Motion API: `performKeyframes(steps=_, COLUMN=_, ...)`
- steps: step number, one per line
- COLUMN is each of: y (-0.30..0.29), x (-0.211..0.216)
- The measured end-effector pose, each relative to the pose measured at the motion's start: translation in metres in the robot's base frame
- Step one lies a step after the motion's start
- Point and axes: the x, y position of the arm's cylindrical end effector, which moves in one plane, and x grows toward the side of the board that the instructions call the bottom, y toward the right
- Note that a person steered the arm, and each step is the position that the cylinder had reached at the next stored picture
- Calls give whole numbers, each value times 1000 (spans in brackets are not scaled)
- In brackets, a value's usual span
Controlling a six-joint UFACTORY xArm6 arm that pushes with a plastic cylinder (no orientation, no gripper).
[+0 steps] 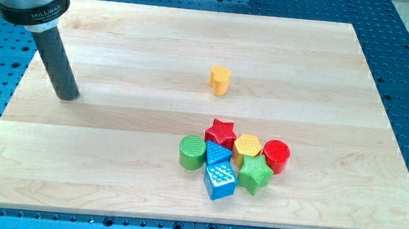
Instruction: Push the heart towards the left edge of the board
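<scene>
The yellow-orange heart (220, 79) stands alone near the middle of the wooden board (120, 55), a little toward the view's top. My tip (67, 95) rests on the board at the view's left, far to the left of the heart and slightly below its level. Nothing lies between the tip and the heart.
A cluster of blocks sits below the heart: a red star (221, 132), a yellow hexagon (247, 146), a red cylinder (276, 155), a green cylinder (191, 152), a green star (255, 174) and two blue blocks (219, 179).
</scene>
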Motion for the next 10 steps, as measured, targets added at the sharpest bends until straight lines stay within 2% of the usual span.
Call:
performKeyframes(steps=1, y=1, x=0)
performKeyframes(steps=3, y=175, x=12)
performKeyframes(steps=7, y=179, x=13)
performKeyframes(steps=8, y=240, x=39)
performKeyframes(steps=9, y=327, x=29)
performKeyframes(steps=10, y=324, x=-10)
